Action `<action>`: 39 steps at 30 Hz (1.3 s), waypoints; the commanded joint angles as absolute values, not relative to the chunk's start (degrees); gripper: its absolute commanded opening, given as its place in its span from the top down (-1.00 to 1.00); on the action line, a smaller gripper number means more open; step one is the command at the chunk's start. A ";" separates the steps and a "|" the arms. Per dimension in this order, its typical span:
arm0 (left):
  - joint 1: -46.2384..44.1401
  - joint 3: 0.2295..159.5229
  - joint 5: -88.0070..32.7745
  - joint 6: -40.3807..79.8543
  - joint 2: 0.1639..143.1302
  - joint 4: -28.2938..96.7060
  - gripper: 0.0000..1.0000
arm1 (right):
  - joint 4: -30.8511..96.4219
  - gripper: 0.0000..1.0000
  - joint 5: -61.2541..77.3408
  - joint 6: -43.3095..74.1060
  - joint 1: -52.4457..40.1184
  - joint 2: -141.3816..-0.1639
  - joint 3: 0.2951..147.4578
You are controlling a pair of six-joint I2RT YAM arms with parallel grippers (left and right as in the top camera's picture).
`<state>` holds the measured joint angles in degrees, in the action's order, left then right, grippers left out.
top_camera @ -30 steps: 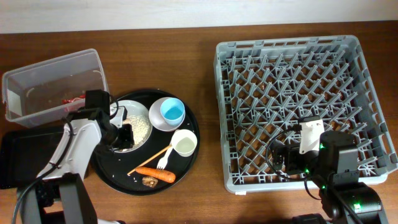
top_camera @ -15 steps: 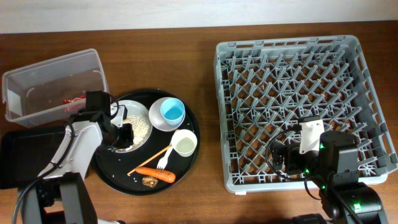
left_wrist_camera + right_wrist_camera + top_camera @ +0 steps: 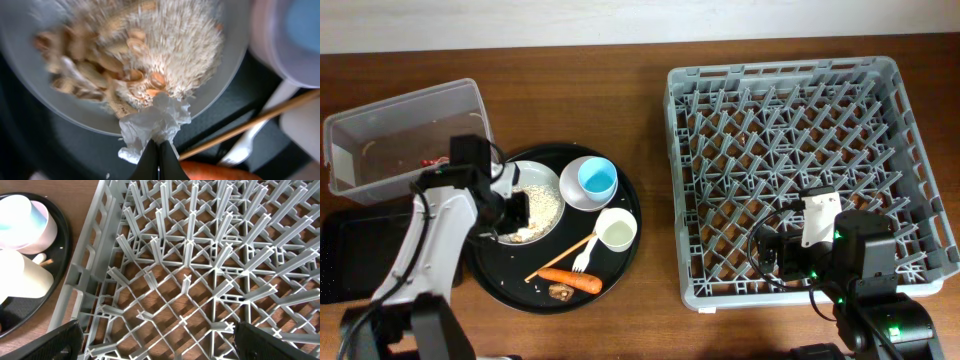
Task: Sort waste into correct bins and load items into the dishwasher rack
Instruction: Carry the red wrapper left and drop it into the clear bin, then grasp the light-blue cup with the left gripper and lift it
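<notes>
My left gripper is shut on a white crumpled paper napkin at the near rim of the white plate, which holds pale food scraps. On the round black tray also lie an orange carrot, brown bits, a white fork, a white cup, and a light blue cup inside a small white bowl. My right gripper hangs open over the grey dishwasher rack, holding nothing.
A clear plastic tub with something red inside stands at the back left. In front of the tub lies a flat black tray. A thin wooden stick rests beside the fork.
My left gripper's jaws have closed on the crumpled napkin at the plate's edge, and the left arm has shifted slightly. The right arm has not moved.
</notes>
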<state>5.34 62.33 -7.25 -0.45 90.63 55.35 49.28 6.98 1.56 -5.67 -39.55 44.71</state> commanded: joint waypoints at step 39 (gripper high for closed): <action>8.73 70.89 -0.71 -0.69 92.90 24.88 -0.09 | 49.54 -0.98 6.87 2.00 -5.93 -41.30 45.98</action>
